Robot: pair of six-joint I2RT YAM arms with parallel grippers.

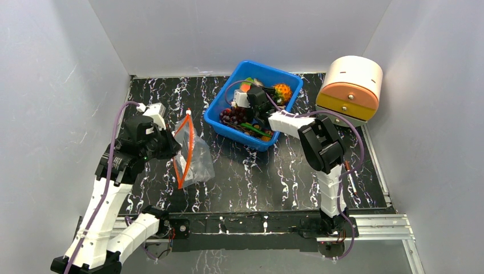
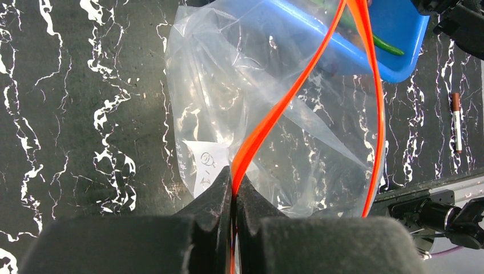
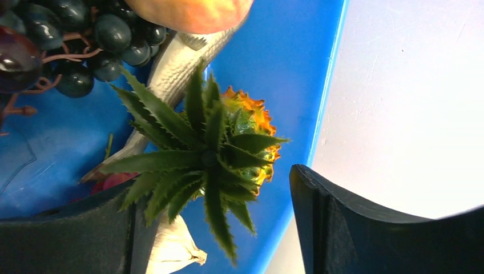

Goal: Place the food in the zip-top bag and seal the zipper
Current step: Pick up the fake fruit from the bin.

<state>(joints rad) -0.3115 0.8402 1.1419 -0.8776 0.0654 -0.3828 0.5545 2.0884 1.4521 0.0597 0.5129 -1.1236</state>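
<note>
While the left fingers pinch the zipper of the zip-top bag at the left of the table, the overhead view shows the right fingers down inside the blue bin at the back, among the food. The bag's lower part rests on the table, just beside the bin's near left corner, with its orange-red mouth edge lifted. An orange and cream round box stands at the back right.

From the left wrist, the two black fingers are pressed tight together on one strip of the zipper. The other strip curves away to the right, so the mouth gapes. The clear bag looks empty apart from a white label. The bin's corner shows behind it, and a marker lies on the table to the right.

From the right wrist, the fingers stand wide apart. The pineapple, orange with a spiky green crown, lies between them against the bin's blue wall. A clear gap separates it from the finger on the right; leaves overlap the other. Dark grapes, a peach and a silvery fish lie beyond it
</note>
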